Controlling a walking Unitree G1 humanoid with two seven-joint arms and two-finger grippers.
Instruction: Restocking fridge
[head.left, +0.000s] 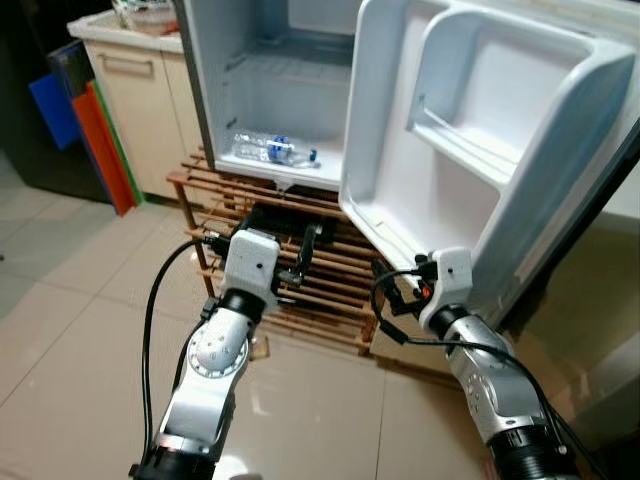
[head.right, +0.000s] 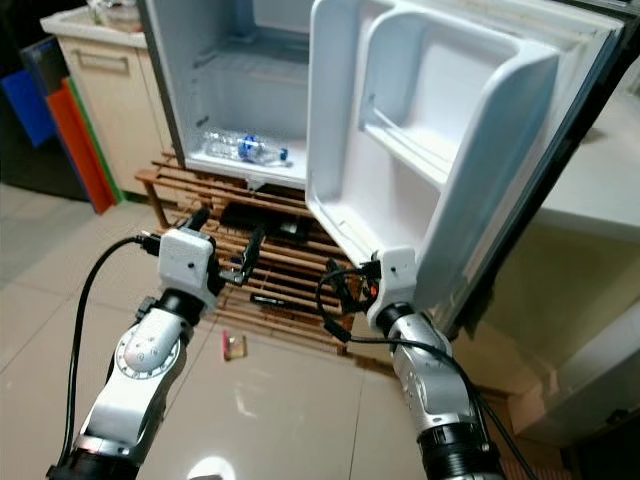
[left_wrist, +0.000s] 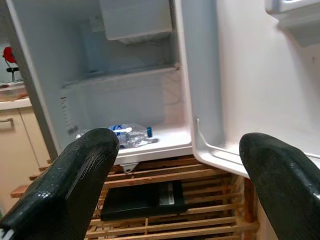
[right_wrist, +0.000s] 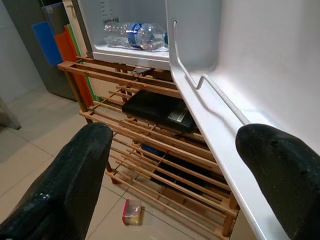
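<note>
- both your left gripper (head.left: 296, 248) and right gripper (right_wrist: 170, 165) are spread wide and hold nothing.
- swing right and you could knock the white plastic fridge door (head.left: 470, 130).
- the clear plastic water bottle (head.left: 272, 150) lying on its side may roll.

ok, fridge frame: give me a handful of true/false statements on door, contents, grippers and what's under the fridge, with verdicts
1. The fridge door stands open. True.
2. A water bottle stands upright in the door shelf. False: it lies on its side on the floor of the fridge compartment, and the door shelf has nothing in it.
3. The left gripper is open and holds nothing. True.
4. The right gripper is shut on a bottle. False: its fingers are spread apart with nothing between them.
5. The fridge sits on a wooden slatted rack with a black flat object on it. True.
6. A small packet lies on the tiled floor by the rack. True.
</note>
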